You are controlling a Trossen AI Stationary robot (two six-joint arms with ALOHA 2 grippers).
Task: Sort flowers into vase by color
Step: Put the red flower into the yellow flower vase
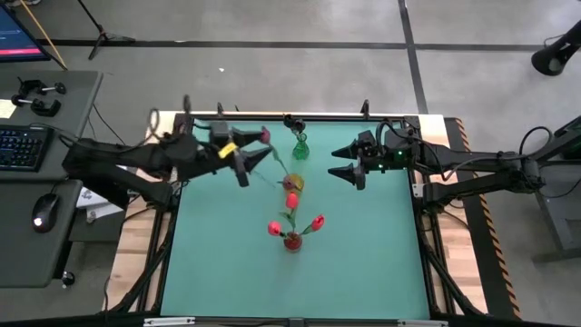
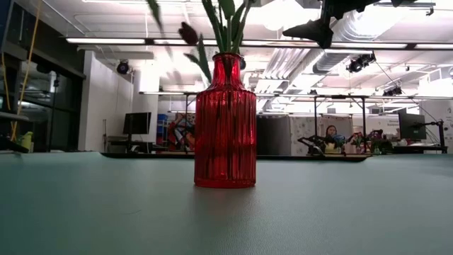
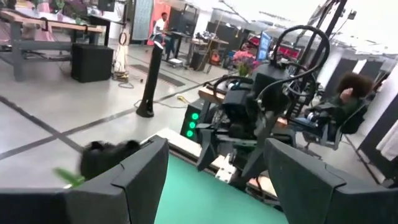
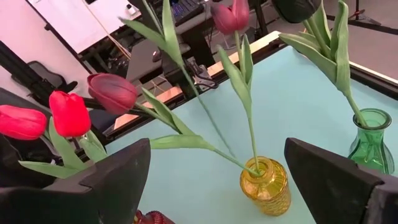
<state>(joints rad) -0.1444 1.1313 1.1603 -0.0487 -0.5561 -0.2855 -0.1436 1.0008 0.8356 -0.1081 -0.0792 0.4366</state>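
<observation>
Two maroon flowers (image 4: 113, 92) (image 4: 231, 15) stand with their stems in the yellow vase (image 4: 266, 185) at mid-table. Red flowers (image 1: 273, 228) (image 1: 317, 222) stand in the red vase (image 2: 225, 120), nearer the front. The green vase (image 4: 372, 142) at the far edge holds a leafy stem (image 4: 329, 37). My left gripper (image 1: 247, 163) hangs open above the table, left of the yellow vase and just beside one maroon head (image 1: 265, 135), with nothing between its fingers (image 3: 214, 155). My right gripper (image 1: 349, 165) hangs open to the right of the vases.
The three vases stand in a line down the green mat's (image 1: 363, 254) middle, and the leaning stems and leaves spread between the two grippers. Bare mat lies left, right and in front of the red vase. A person (image 3: 339, 102) sits beyond the table's right side.
</observation>
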